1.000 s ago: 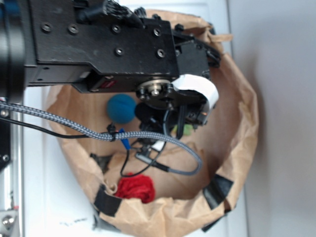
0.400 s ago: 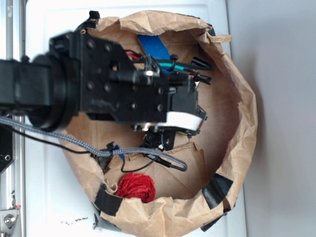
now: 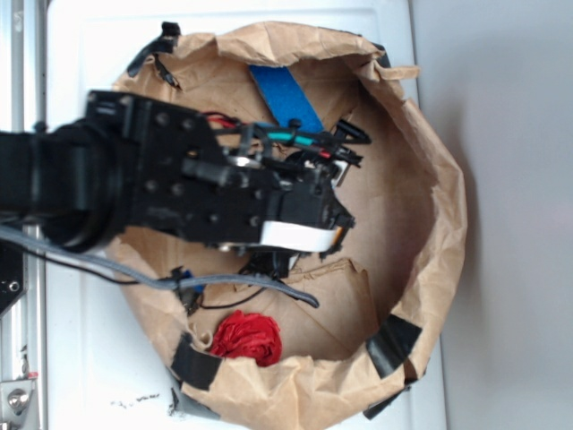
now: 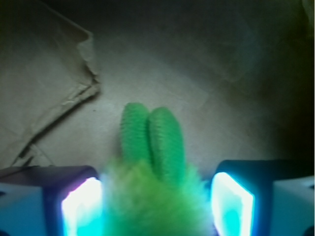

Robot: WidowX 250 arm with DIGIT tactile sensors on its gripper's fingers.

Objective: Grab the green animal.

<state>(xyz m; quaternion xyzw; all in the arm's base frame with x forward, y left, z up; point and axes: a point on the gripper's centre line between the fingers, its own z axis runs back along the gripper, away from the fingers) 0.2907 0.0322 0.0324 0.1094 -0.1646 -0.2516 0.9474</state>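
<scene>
Green animal (image 4: 152, 182): located between the two lit pads (image 4: 81, 206) of the gripper (image 4: 156, 205), its fuzzy body filling the gap and two ribbed green limbs projecting forward over brown paper. Whether the jaws are clenched on it cannot be told. In the exterior view the arm (image 3: 161, 184) reaches into the paper bag (image 3: 430, 269) and hides the toy. A red cloth lump (image 3: 244, 337) lies near the bag's lower rim.

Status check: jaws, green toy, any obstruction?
Gripper down in crumpled brown paper bag, jaws bracketing fuzzy lime-green plush animal. Closure unconfirmed. No obstruction seen.
</scene>
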